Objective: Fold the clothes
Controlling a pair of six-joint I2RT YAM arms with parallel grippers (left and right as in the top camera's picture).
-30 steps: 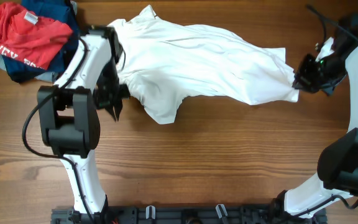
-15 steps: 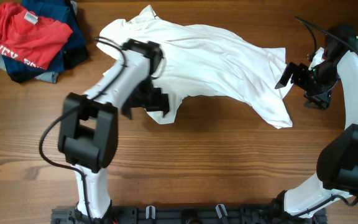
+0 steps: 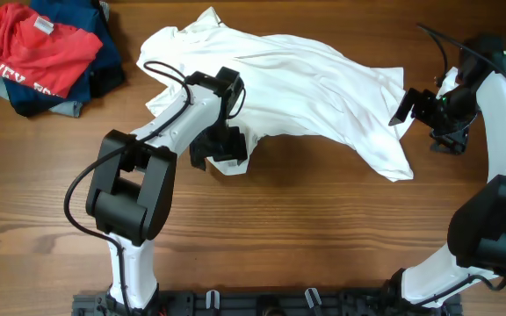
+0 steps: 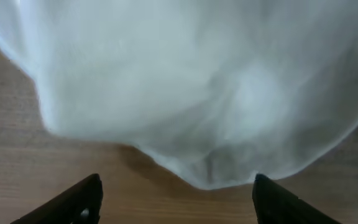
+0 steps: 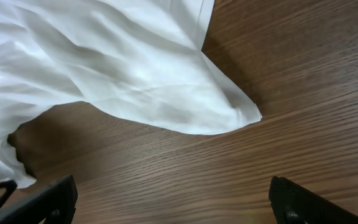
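Surface: brown wood-grain table (image 3: 306, 228), with the grain running side to side; a dark rail (image 3: 262, 305) runs along the near edge where both arm bases stand.
Clothes: white shirt (image 3: 306, 79) lies spread and wrinkled across the far half of the table, slanting from the far left down toward the right.
Shirt edges: one lobe of fabric hangs toward the near side at centre-left and is partly covered by the left arm; a pointed corner (image 5: 244, 112) lies flat on the wood at the right end.
Left gripper: left gripper (image 3: 220, 149) sits low over the near lobe of the shirt. In the wrist view (image 4: 176, 202) its two dark fingers are spread apart. The rounded, blurred hem of the shirt reaches in between them.
Right gripper: right gripper (image 3: 408, 107) is at the shirt's right end, just beside the fabric. In the wrist view (image 5: 176, 202) the jaws are wide apart over bare table, with nothing pinched. The pointed corner lies ahead of the fingertips, apart from them.
Contact: neither gripper grips the cloth, and the shirt rests on the table under its own weight.
Other garments: red printed T-shirt (image 3: 29, 48) lies on top of navy blue garments (image 3: 105, 57) in the far-left corner, apart from the white shirt.
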